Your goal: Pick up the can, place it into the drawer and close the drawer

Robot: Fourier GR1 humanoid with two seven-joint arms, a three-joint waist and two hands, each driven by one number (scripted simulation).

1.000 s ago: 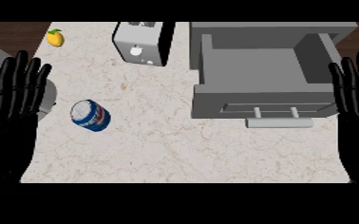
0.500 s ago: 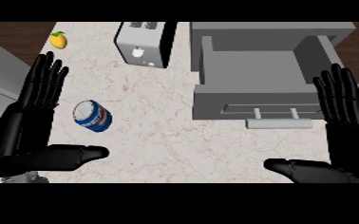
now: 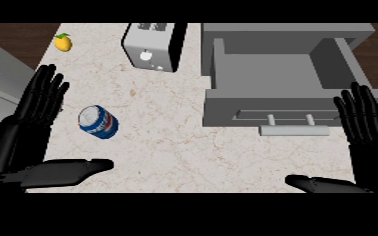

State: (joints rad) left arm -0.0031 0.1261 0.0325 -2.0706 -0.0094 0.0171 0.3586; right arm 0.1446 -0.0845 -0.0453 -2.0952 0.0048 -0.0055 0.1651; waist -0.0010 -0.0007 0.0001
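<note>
Since the earlier frame, I see both robot hands drawn slightly lower and outward. The left robot hand (image 3: 33,111) is spread, fingers straight, just left of the can (image 3: 98,122), apart from it. The can lies on the tabletop (image 3: 170,145). The right robot hand (image 3: 360,120) is spread beside the open drawer (image 3: 277,87). A toaster (image 3: 153,46) and lemon (image 3: 63,42) sit behind.

Both the left hand (image 3: 33,111) and right hand (image 3: 360,120) are glossy black, with slim segmented fingers.
</note>
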